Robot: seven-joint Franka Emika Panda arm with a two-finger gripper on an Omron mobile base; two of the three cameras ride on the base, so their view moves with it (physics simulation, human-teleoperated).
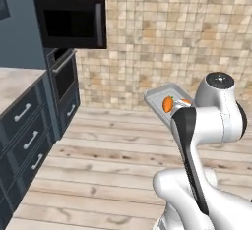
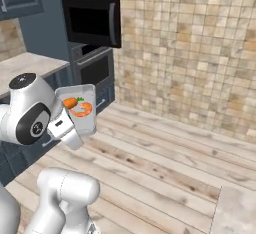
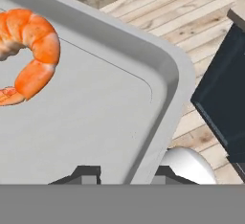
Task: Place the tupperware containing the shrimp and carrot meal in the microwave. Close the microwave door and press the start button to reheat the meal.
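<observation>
Pincer (image 3: 122,173) clamped on tupperware (image 3: 95,122) rim, tray held aloft over the floor, well short of the microwave (image 1: 74,22). Probably light, stiff, slick; shrimp (image 3: 33,50) loose, keep level

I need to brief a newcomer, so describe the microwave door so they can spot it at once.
Start at the tall dark cabinet column beside the tiled wall. High on it, the microwave door stands swung open, black with a dark window. Its grey handle is vertical, whereas the oven below has a horizontal bar.
</observation>
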